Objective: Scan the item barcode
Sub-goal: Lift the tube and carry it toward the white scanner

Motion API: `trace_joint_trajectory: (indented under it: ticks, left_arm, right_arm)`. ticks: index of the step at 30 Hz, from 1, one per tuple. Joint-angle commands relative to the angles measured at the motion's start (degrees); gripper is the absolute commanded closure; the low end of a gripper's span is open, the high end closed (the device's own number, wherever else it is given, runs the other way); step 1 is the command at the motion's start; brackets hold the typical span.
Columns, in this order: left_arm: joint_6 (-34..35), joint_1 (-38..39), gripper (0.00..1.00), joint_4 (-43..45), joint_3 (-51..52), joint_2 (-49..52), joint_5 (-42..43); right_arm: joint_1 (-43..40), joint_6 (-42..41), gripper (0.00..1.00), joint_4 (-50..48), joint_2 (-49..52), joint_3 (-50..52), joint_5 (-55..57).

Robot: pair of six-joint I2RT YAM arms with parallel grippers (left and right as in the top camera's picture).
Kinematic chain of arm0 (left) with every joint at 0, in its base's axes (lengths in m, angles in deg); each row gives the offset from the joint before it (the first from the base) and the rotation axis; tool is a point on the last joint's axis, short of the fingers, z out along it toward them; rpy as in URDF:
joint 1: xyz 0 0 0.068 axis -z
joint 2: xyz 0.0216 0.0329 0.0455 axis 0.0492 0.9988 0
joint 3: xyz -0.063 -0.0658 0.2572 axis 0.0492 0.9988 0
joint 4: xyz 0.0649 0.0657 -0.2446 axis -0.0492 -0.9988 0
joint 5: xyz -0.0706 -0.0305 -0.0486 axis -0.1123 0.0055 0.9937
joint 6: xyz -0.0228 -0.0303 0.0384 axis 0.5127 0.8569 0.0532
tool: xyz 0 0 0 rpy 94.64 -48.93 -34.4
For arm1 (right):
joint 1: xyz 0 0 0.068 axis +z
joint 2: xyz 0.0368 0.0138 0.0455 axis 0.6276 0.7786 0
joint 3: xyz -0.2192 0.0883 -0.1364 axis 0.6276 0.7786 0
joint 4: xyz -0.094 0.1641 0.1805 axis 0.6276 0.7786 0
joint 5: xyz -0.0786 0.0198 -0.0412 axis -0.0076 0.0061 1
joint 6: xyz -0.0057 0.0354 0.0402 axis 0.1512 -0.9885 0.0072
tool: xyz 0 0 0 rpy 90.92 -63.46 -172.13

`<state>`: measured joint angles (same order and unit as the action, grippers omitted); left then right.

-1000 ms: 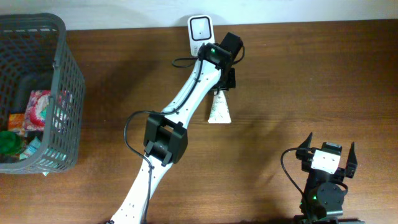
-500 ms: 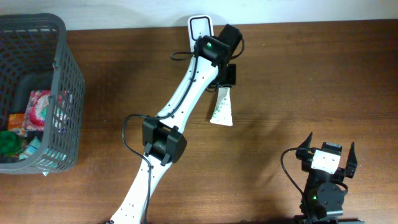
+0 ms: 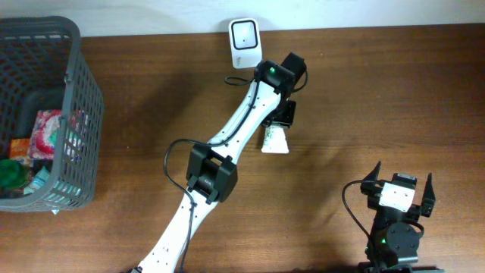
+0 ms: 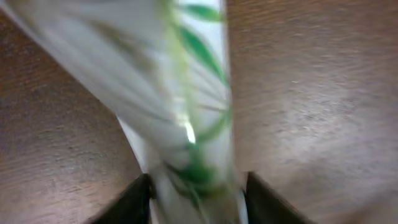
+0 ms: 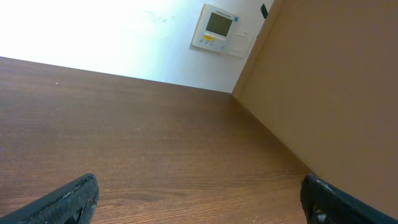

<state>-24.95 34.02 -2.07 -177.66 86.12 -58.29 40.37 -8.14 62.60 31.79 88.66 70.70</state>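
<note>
Overhead, white scanner [image 3: 245, 42], at left wrist, leaf-printed tube [image 4: 186, 106] between fingers [image 4: 134, 200]

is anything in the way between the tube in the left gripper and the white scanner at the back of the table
Nothing separate shows. The tube is in the left gripper, and no object lies on the wood between it and the scanner. Only the left arm's own wrist hangs over that stretch.

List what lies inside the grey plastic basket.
Inside the grey plastic mesh basket: a red-and-white packet, a green item and a teal packet. Whatever lies beneath them or behind the mesh wall is hidden.
</note>
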Motion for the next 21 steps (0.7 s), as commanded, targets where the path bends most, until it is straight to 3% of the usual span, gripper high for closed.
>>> trace_joint_trajectory:
  ticks: [1,7,10,13,18,21]
  left_arm:
    - [-0.37,0.26,0.81,0.72,0.02,2.95,0.17]
    - [-0.09,3.78,0.88,3.41,-0.09,2.84,0.72]
    - [5.35,4.81,0.86,4.83,-0.09,2.82,2.99]
    - [11.21,4.66,0.77,6.1,-0.48,2.82,3.91]
    - [11.52,4.5,0.68,7.58,-3.54,2.82,8.76]
    - [11.47,3.78,0.46,6.56,-7.98,2.82,8.79]
  right_arm:
    - [-0.35,-0.04,0.01,0.15,-0.37,0.46,0.72]
    - [-0.35,-0.04,0.01,0.15,-0.37,0.46,0.74]
    - [-0.35,-0.04,0.01,0.15,-0.37,0.46,0.72]
    - [-0.35,-0.04,0.01,0.15,-0.37,0.46,0.72]
    - [-0.35,-0.04,0.01,0.15,-0.37,0.46,0.72]
    - [-0.35,-0.04,0.01,0.15,-0.37,0.46,0.74]
